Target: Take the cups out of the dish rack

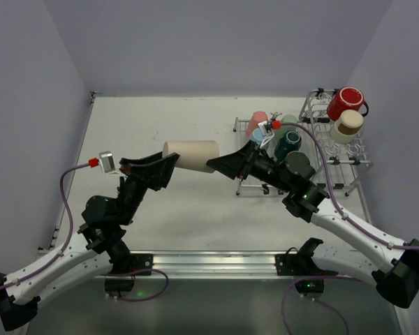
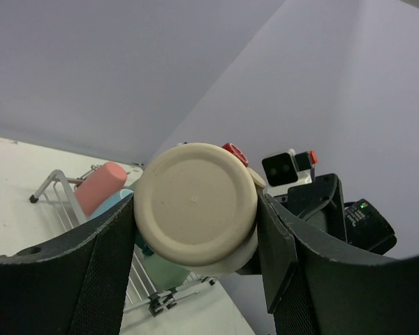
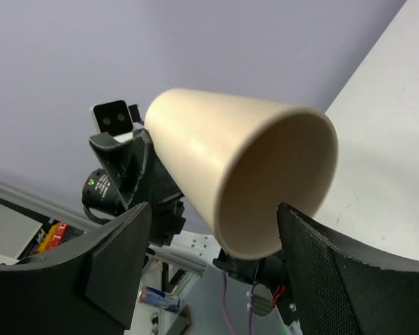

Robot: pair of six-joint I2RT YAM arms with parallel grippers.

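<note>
Walled white table, left claw gripping beige tumbler midair

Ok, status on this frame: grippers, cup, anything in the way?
Left gripper shut on beige cup, held sideways mid-air. Right gripper open at its mouth end. Red cup and others sit in dish rack. Nothing blocking seen.

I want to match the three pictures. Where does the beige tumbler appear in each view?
Top external: the beige tumbler lies sideways near the centre, between the two sets of jaws.
Left wrist: its flat base fills the centre, between the left jaws.
Right wrist: its open mouth faces the camera, centre right.
Shared landmark: the pink cup in the dish rack, seen in top external and left wrist only.
</note>
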